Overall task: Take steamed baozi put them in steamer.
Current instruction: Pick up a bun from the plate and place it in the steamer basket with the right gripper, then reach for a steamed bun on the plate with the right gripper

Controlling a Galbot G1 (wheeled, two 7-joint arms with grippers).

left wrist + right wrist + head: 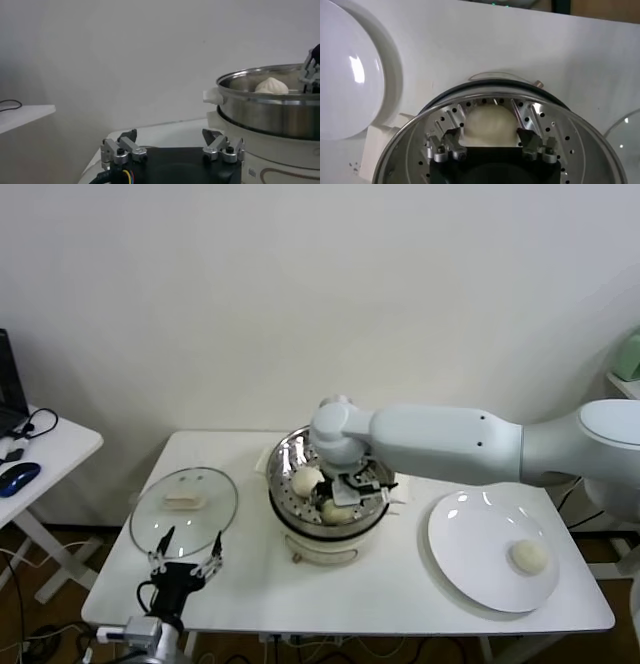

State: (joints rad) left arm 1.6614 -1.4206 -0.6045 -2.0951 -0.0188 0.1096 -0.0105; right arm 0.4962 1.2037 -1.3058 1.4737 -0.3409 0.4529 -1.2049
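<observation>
A plain white wall [300, 294] fills the scene from nine to three o'clock behind a white table [250, 584] at centre. At nine o'clock a second white desk [55, 449] carries a blue mouse [18, 476] and black cables. Brown floor [45, 624] with loose wires shows at seven o'clock, under even light.

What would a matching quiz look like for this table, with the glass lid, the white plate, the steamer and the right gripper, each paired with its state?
1 glass lid
2 white plate
3 steamer
4 right gripper

A inside the steamer, jaws open around a baozi
B holds one baozi
C lies flat by the idle left gripper
D holds baozi on a perforated bottom

Pairs: 1-C, 2-B, 3-D, 4-A
</observation>
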